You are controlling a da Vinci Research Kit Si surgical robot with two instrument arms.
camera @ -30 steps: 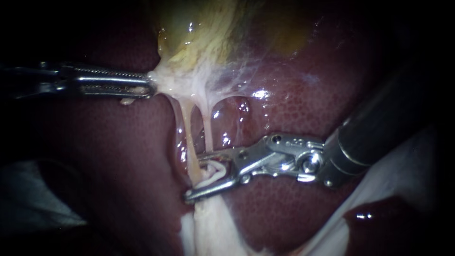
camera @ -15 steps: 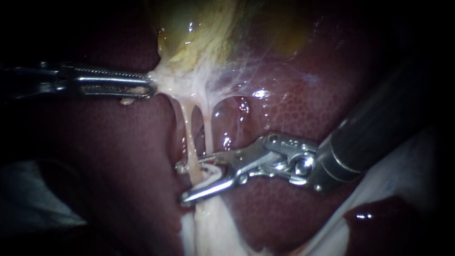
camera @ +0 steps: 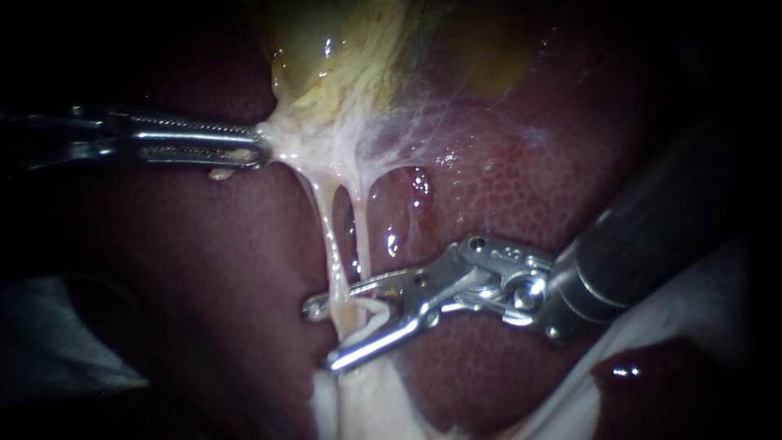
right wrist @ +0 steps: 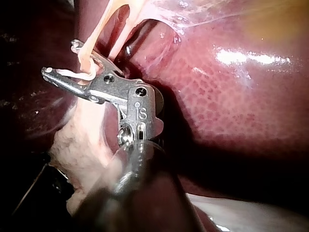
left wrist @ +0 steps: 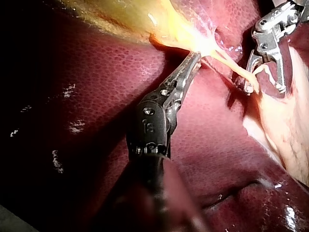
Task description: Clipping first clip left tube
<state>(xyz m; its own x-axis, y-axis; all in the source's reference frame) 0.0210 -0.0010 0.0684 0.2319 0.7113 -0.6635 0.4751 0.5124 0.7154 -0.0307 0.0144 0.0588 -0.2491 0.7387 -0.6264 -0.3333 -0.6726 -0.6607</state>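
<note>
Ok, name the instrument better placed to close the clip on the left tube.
Right. The right instrument has its open jaws astride the left tube, the clip between them. The left instrument is shut on pale tissue below the gallbladder, away from the clip.

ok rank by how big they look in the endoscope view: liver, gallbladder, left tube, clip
1. liver, filling most of the view
2. gallbladder, yellowish patch, partly out of view
3. left tube, a long thin strand
4. clip, small white loop between the right instrument's open jaws
</note>
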